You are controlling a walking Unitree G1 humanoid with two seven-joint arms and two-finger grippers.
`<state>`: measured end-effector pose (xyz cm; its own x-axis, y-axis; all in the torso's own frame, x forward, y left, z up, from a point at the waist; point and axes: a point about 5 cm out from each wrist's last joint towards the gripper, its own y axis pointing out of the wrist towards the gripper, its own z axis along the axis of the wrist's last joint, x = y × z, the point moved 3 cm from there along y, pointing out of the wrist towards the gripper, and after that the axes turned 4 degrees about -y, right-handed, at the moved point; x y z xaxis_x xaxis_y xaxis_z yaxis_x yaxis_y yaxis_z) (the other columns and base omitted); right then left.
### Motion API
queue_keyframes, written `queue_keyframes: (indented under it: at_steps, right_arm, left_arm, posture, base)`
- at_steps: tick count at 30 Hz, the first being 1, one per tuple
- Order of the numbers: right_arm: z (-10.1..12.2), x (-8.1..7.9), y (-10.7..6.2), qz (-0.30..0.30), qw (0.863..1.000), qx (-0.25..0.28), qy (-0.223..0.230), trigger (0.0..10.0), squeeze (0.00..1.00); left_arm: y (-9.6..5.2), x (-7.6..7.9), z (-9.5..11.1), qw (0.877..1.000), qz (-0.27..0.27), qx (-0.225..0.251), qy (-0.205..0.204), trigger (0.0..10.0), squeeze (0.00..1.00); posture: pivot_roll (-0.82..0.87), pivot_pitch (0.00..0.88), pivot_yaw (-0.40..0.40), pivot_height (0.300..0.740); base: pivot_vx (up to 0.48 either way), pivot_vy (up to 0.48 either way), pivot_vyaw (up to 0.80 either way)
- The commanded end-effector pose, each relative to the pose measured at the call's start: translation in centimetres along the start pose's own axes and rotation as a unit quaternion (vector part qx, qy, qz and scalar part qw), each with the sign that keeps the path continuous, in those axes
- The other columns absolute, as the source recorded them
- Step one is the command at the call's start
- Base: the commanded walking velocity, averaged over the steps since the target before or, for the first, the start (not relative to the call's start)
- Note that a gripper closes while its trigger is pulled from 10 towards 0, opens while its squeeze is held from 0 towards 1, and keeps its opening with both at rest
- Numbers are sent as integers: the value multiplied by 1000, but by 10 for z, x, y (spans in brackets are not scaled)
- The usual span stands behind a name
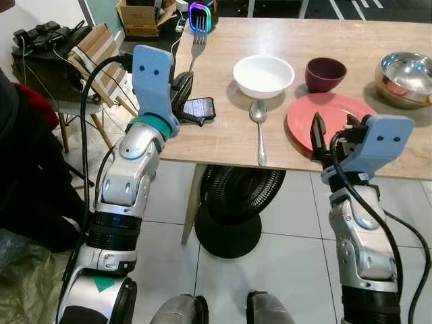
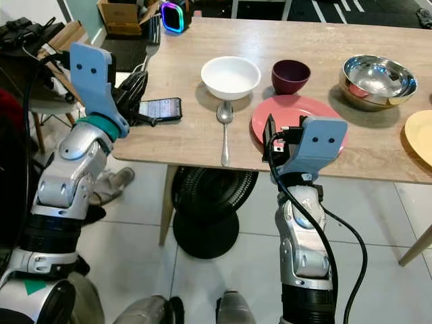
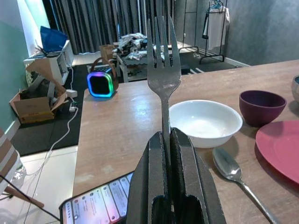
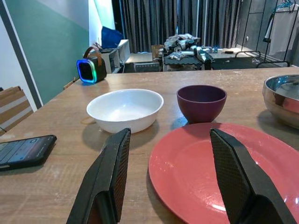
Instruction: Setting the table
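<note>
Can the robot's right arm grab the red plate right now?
Probably yes. The right gripper is open at the table's near edge, its fingers spread just in front of the red plate, with nothing between them. The left gripper is busy holding the fork.

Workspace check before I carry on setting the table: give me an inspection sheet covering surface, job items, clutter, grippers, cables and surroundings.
Surface: wooden table, light grain, nothing spilled.
Job's things: white bowl with spoon lying in front of it; purple bowl; red plate; steel bowl; yellow plate at the far right edge.
Clutter: phone, screen lit, near the table's left edge; glowing speaker at the far corner.
Grippers: left gripper shut on fork, tines up; right gripper open, at the red plate's near rim.
Cables: black cable along the left arm; another on the right arm.
Surroundings: fan under the table; tiled floor; cardboard box.
</note>
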<state>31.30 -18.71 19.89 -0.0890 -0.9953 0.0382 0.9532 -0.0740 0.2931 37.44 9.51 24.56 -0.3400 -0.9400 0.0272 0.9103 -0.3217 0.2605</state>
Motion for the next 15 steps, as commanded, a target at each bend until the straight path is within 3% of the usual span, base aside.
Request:
queue_keyframes:
  at_steps: [1, 15]
  right_arm:
    - [-4, -1, -1, 1, 1000, -4, 2, 10000, 0]
    - [-6, 0, -1, 2, 1000, -5, -2, 10000, 0]
  left_arm:
    - [-2, -4, -6, 1000, 9, -8, 6, 10000, 0]
    - [0, -3, -6, 1000, 7, -6, 6, 10000, 0]
  posture:
    - [-88, 0, 92, 740]
    - [-95, 0, 96, 740]
  base:
    - [-326, 0, 0]
    - [-324, 0, 0]
